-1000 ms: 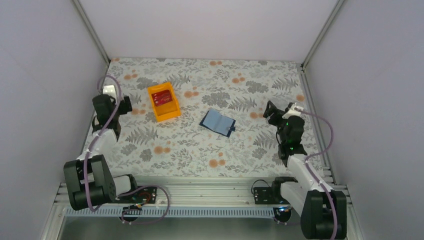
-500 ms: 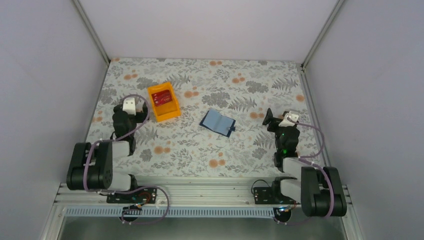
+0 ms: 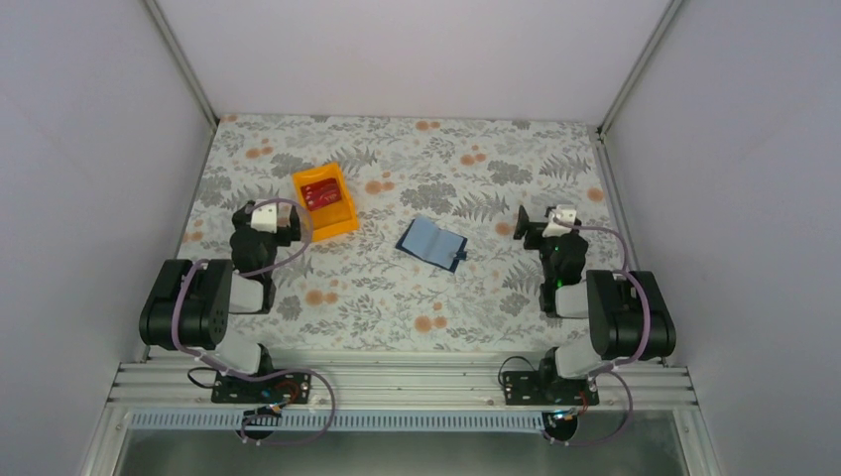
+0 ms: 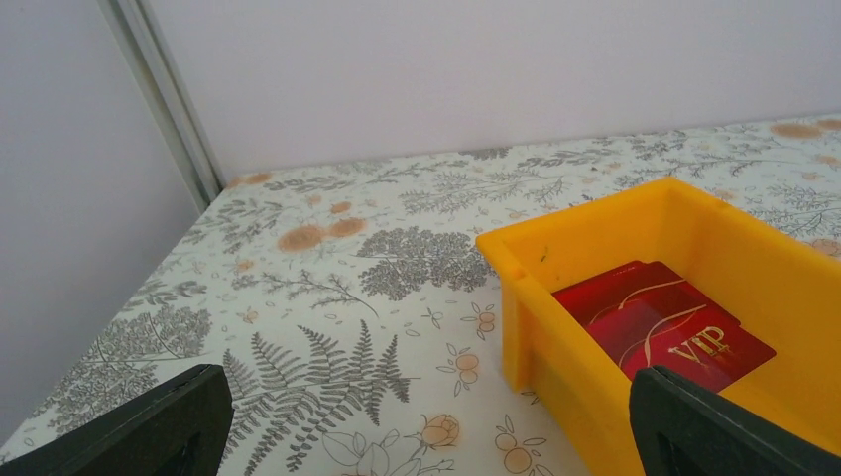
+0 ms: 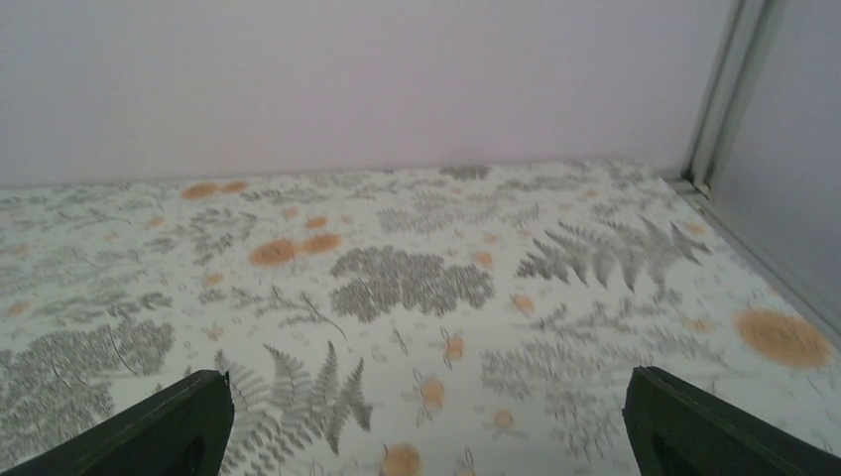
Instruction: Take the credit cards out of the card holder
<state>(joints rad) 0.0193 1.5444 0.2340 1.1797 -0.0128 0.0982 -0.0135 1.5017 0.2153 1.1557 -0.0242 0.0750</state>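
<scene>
Left gripper (image 4: 428,397): spread wide, nothing between its jaws; only the two dark fingers (image 4: 149,426) show, one at each lower corner.
Orange tray (image 4: 555,332): ahead of the gripper and off to its right, resting on the table, its near corner just ahead of the right finger.
Credit cards (image 4: 660,317): red, lying flat on the tray floor, gold swirls and "VIP" on the top one; a second edge peeks out behind it.
Tablecloth (image 4: 327,268): pale, with grey ferns and orange blossoms, running ahead and to the left.
Wall (image 4: 446,79): plain, pale, straight ahead beyond the cloth.
Metal post (image 4: 164,99): far ahead on the left, at the corner.
</scene>
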